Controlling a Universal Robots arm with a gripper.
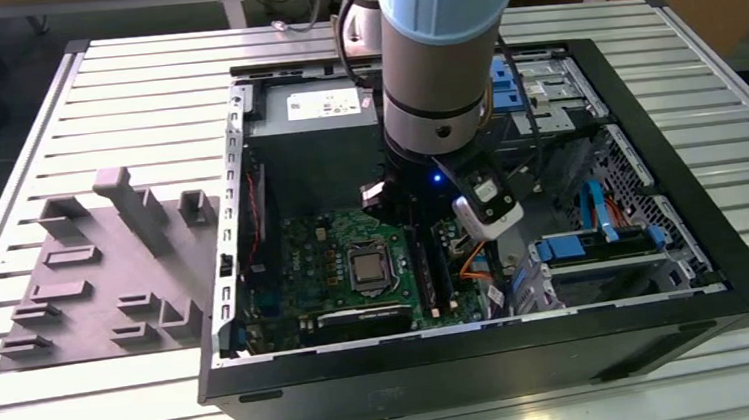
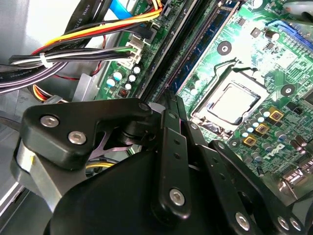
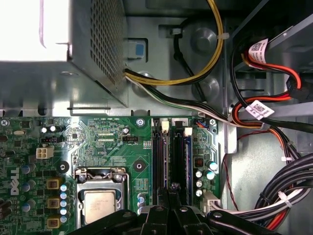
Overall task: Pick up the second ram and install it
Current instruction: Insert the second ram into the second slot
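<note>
The arm reaches straight down, its gripper [image 3: 171, 193] (fingers closed together) over the motherboard's [image 1: 324, 249] memory slots [image 3: 172, 156].

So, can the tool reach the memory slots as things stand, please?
Probably yes: the tool hangs right over the memory slots, and the cable bundles lie beside them, not across them.

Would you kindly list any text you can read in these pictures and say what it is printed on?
On the white cable tags: print too small to read.
On the sticker of the power supply: too small to read.
On the motherboard: a maker's mark and tiny white markings, too small to quote reliably.
</note>
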